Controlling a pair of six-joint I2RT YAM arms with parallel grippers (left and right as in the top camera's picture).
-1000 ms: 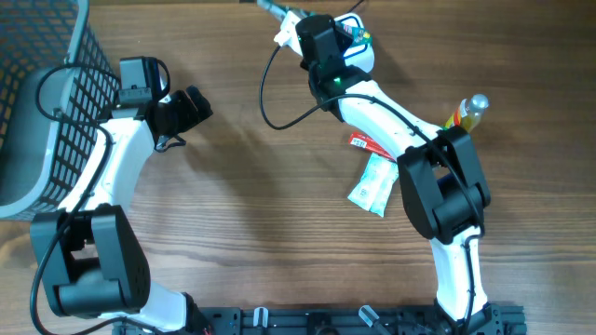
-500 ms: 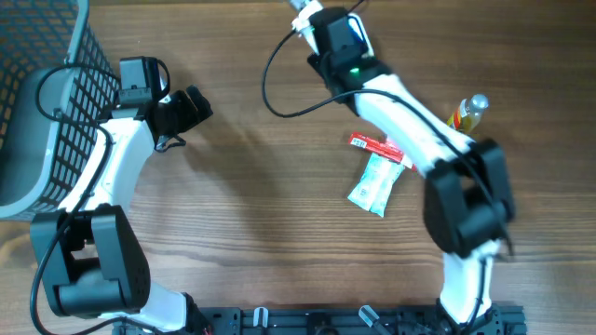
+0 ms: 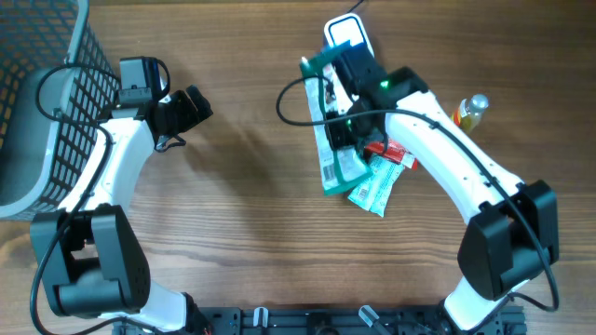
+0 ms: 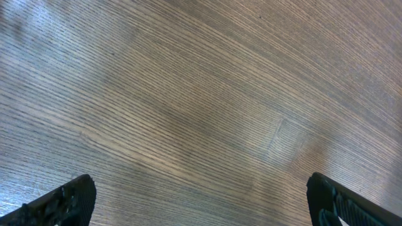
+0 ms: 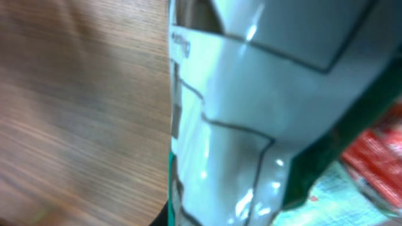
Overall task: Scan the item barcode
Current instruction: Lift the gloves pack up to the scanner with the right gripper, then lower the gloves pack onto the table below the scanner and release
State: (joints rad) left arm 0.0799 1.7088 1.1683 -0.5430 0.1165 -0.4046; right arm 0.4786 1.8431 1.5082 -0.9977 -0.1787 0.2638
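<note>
Right of centre on the worktop (image 3: 242, 214), the green pouch (image 3: 328, 154) hangs over the wood beneath the right hand (image 3: 347, 126). The pouch runs lengthwise from the upper left toward the lower right in the overhead view, with a white printed panel facing up. Its lower end overlaps the pale green packet (image 3: 374, 193).

The right hand is clenched on the green pouch near the middle of its right edge. In the right wrist view the pouch fills most of the frame; its glossy white face with thin dark outlines is blurred, and no print can be read. The fingers of the right hand do not show in that view.

A red packet (image 3: 393, 153) lies flat just right of the pouch, touching the upper end of the pale green packet. A white device (image 3: 348, 35) sits near the far edge of the worktop, just beyond the top end of the pouch. A black cable (image 3: 287, 93) loops to the left of the pouch. A small bottle (image 3: 471, 109) lies further right, apart from the packets.

The left hand (image 3: 191, 107) is well apart on the left side, released, with its jaws spread wide and nothing between them. The left wrist view shows only bare wood between the two dark fingertips (image 4: 63, 201). A dark mesh basket (image 3: 37, 84) stands at the far left corner.
</note>
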